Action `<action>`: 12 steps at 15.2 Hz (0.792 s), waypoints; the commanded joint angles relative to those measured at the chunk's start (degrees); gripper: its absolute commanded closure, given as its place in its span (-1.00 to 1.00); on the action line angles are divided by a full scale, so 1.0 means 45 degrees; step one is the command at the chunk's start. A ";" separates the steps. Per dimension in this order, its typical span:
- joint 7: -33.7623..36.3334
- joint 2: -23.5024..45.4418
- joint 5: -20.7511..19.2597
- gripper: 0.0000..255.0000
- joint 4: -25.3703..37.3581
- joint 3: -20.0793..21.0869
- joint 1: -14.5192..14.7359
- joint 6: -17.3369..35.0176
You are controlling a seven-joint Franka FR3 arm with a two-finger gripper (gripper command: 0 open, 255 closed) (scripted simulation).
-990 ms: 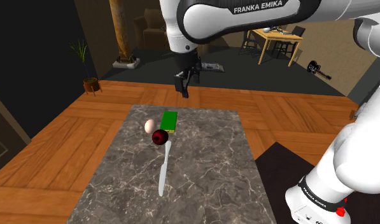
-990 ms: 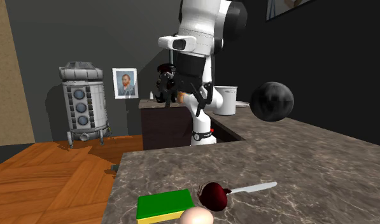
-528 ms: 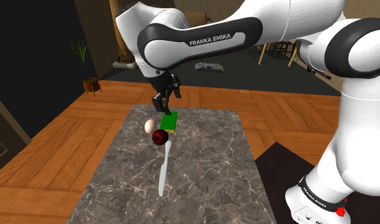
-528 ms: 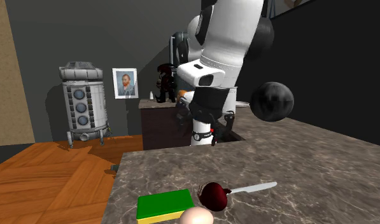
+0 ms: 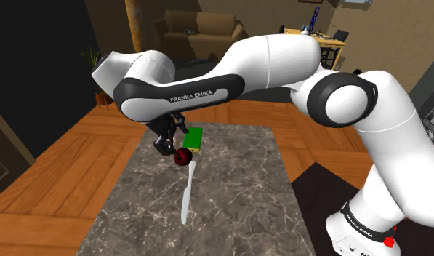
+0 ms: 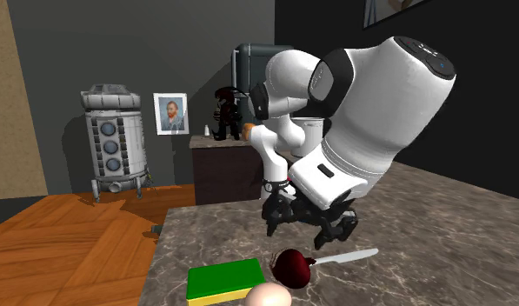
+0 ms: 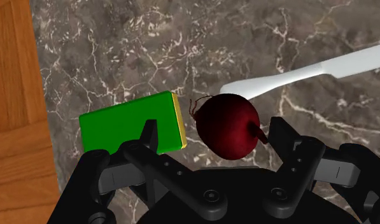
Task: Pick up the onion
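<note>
The onion [image 7: 227, 125] is a dark red round bulb lying on the marble table [image 5: 237, 196], with a green sponge [image 7: 130, 125] on one side and a white knife [image 7: 309, 71] on the other. My gripper [image 7: 218, 137] hangs just above it, open, with one finger [image 7: 150, 136] toward the sponge and the other beyond the onion, neither touching it. In the shoulder view the gripper [image 5: 166, 142] sits low over the table, just left of the onion [image 5: 182, 156]. The second exterior view has the gripper [image 6: 299, 233] a little above the onion [image 6: 292, 267], with a pale egg [image 6: 268, 296] in front.
The knife [image 5: 186, 193] stretches from the onion toward the table's near edge. The sponge [image 5: 194, 136] lies near the far edge. Wooden floor [image 5: 70, 174] surrounds the table. My stand [image 5: 353, 233] is at the lower right. A grey cylindrical machine [image 6: 116, 139] stands by the wall.
The arm has swung down and toward the shoulder view's left. The gripper dropped from above the table's far edge to just over the onion, now hiding the egg in the shoulder view.
</note>
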 commanded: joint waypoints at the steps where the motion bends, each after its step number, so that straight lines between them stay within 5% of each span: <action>1: -0.0172 0.0904 -0.0233 -1.00 0.1097 -0.0144 0.0464 -0.0447; 10: 0.0219 0.1055 -0.0230 -1.00 0.0029 -0.0128 0.0239 0.0657; 11: 0.0214 0.1047 -0.0230 1.00 0.0017 -0.0128 0.0230 0.0662; 12: 0.0210 0.1055 -0.0232 1.00 0.0031 -0.0130 0.0233 0.0658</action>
